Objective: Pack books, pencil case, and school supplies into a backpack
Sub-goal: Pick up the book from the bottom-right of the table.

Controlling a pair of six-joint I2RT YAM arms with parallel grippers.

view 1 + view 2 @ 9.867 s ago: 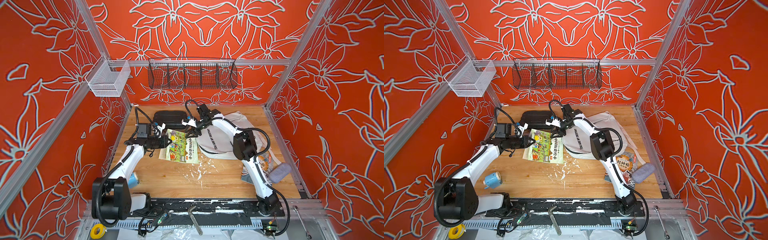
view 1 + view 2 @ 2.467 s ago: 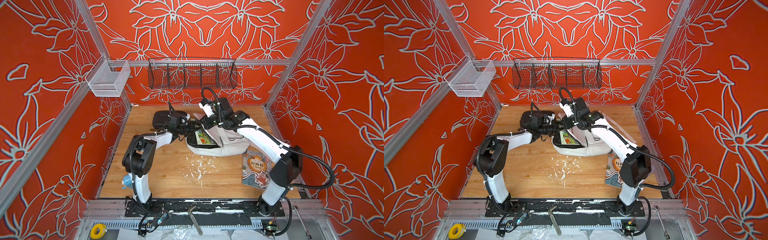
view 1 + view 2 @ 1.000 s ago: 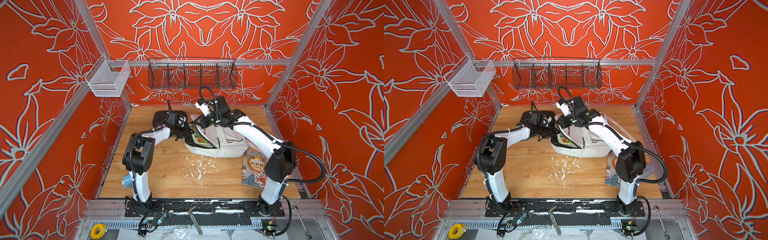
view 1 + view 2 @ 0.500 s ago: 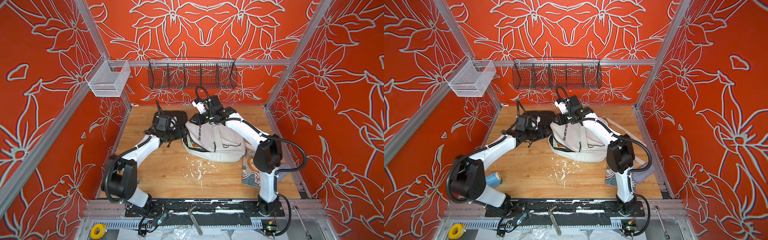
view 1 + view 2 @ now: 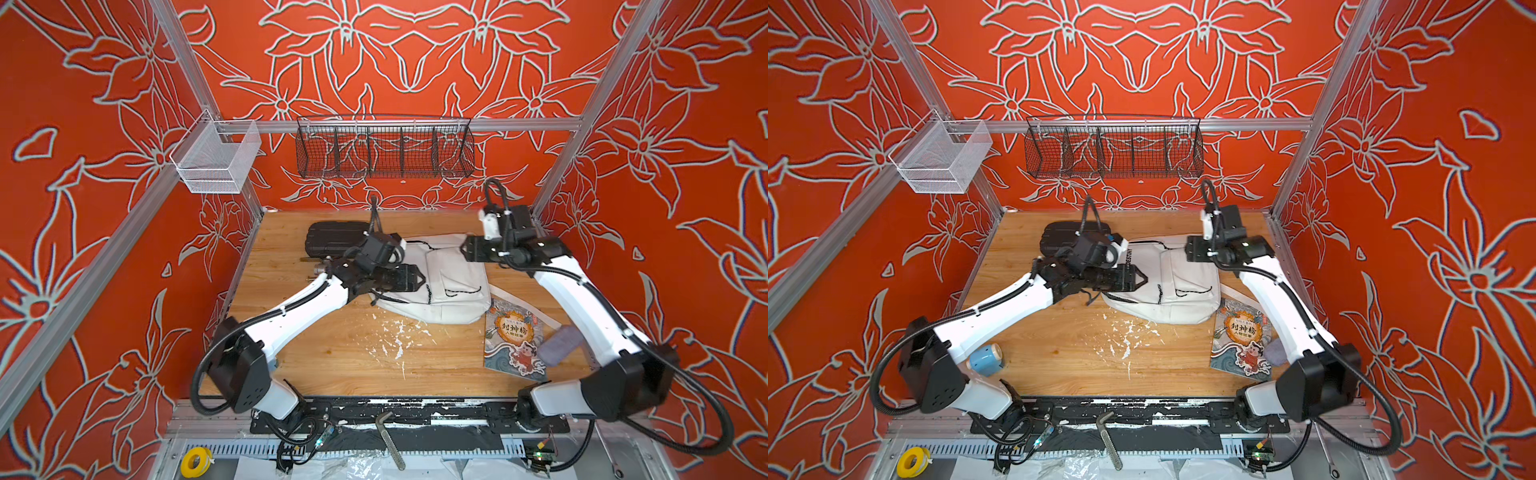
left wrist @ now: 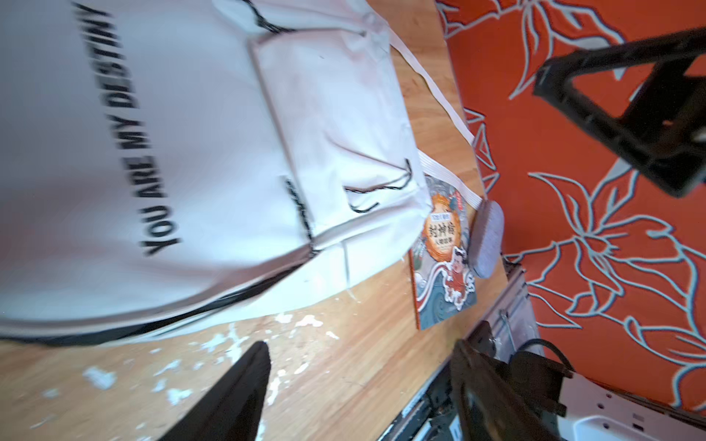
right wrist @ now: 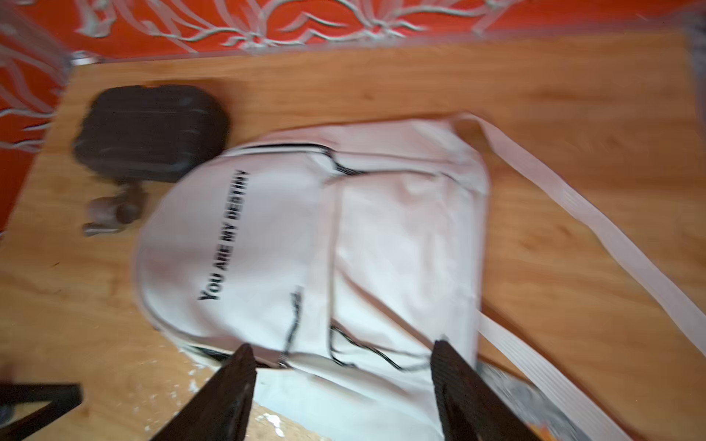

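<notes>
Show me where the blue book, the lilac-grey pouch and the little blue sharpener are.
blue book point(image 5: 513, 337): a top view, middle of its cover.
lilac-grey pencil case point(image 6: 486, 238): left wrist view, middle of its soft body.
light-blue pencil sharpener point(image 5: 988, 358): a top view, on its barrel.

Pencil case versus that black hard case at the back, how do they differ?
Colour: the pencil case is pale lilac-grey, the hard case black. Size: the pencil case is smaller than the hard case. Place: the pencil case lies at the right edge beside the blue book; the hard case sits at the back beside the backpack. Both are oblong, round-cornered, and lie on the table.
</notes>
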